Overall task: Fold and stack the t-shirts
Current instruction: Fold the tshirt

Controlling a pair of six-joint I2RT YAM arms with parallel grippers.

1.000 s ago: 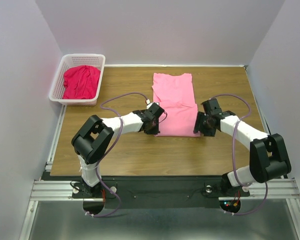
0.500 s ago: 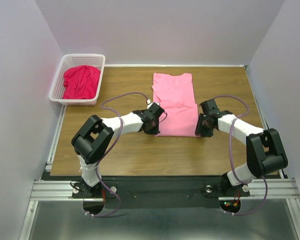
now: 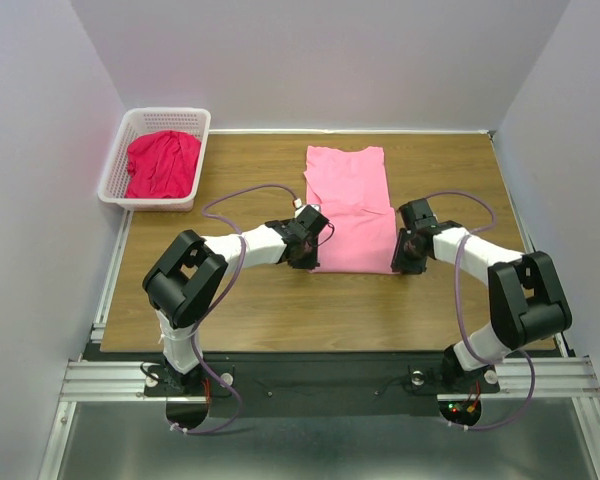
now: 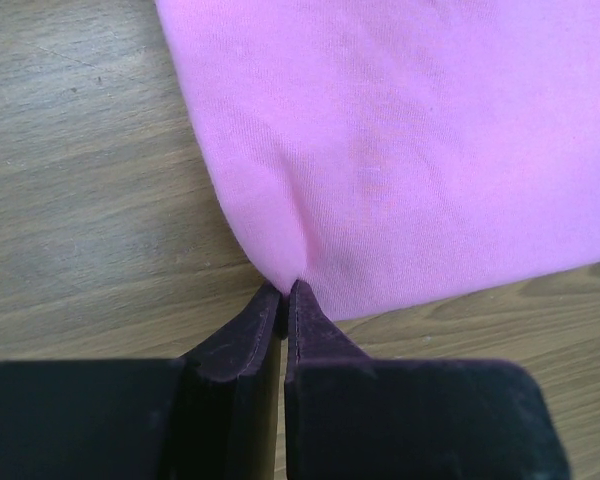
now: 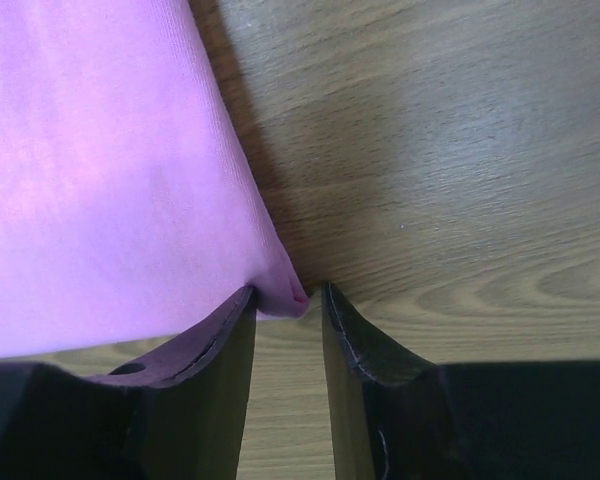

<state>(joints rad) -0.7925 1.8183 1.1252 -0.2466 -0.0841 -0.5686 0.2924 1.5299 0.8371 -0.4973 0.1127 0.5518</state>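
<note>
The light pink t-shirt [image 3: 350, 205] lies flat, folded into a narrow strip, in the middle of the wooden table. My left gripper [image 3: 311, 260] is shut on its near left corner; in the left wrist view the jaws [image 4: 288, 290] pinch a small tuck of the pink cloth [image 4: 400, 150]. My right gripper [image 3: 398, 262] sits at the near right corner. Its jaws [image 5: 290, 295] stand a little apart, with the corner of the pink cloth [image 5: 100, 180] between them, touching the left finger only. The crimson t-shirt [image 3: 163, 163] lies crumpled in the basket.
A white lattice basket [image 3: 108, 186] stands at the table's far left corner. Bare wood [image 3: 280, 310] runs along the near side in front of both grippers. White walls close in the table on the left, right and back.
My right gripper has stayed at the shirt's near right corner and its jaws have narrowed around it. The left gripper and the shirt have stayed put.
</note>
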